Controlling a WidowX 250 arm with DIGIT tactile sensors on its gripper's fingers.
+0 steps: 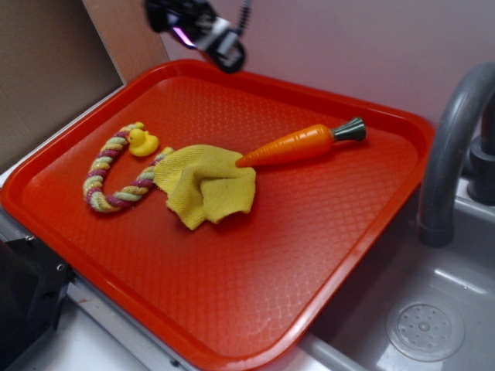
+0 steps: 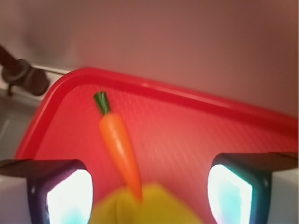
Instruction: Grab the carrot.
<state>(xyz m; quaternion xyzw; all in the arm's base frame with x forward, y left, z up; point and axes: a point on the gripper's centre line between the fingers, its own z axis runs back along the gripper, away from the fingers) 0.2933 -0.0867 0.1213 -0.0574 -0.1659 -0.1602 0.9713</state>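
Note:
The glossy orange carrot (image 1: 298, 144) with a dark green stem cap lies on the red tray (image 1: 255, 309), its tip resting on a crumpled yellow cloth (image 1: 205, 185). My gripper (image 1: 207, 29) hangs high above the tray, well clear of the carrot. In the wrist view the carrot (image 2: 119, 142) runs from upper left down to the cloth (image 2: 145, 207). The gripper (image 2: 149, 196) is open and empty, with its two fingers wide apart on either side of the cloth and the carrot's tip.
A small yellow rubber duck (image 1: 142, 142) and a looped pink-and-yellow rope toy (image 1: 108, 171) lie on the tray's left. A grey faucet (image 1: 452, 147) and sink with drain (image 1: 425, 330) stand to the right. A wall runs behind the tray.

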